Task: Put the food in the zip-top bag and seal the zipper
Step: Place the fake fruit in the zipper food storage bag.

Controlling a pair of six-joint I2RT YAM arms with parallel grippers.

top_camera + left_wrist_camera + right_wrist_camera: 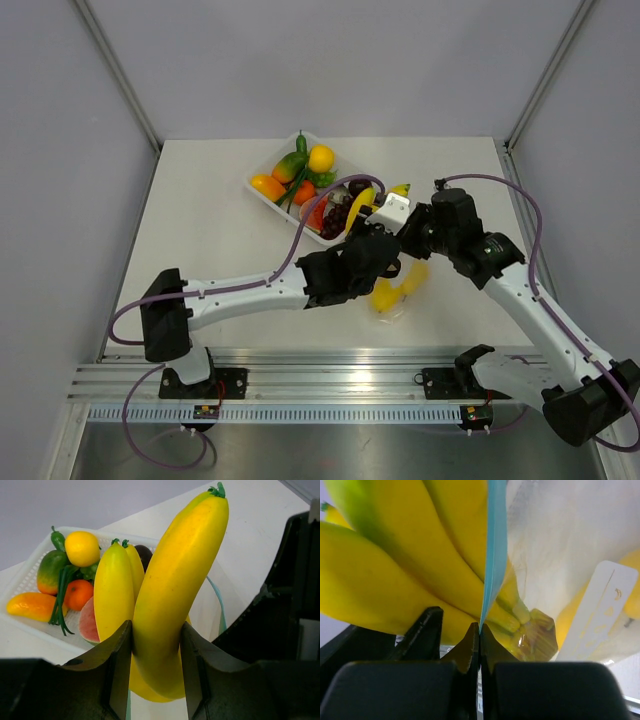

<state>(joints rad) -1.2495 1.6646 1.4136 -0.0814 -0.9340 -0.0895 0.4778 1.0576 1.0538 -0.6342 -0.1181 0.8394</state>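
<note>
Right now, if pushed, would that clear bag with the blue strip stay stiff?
Probably floppy: the clear crinkly plastic bag wrinkles beside the light-blue strip pinched between the right fingers. Likely light too, as its film looks thin and see-through.

Off-white tabletop [220, 230], pale grey walls [330, 60], slanted metal corner posts [120, 75], aluminium rail [330, 380] along near edge

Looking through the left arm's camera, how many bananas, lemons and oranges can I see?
Bananas: 4, the held pair in the left tool plus a pair of bananas behind it
Lemon: 1, in the white tray
Orange: 1, in the same tray
Total: 6
</note>
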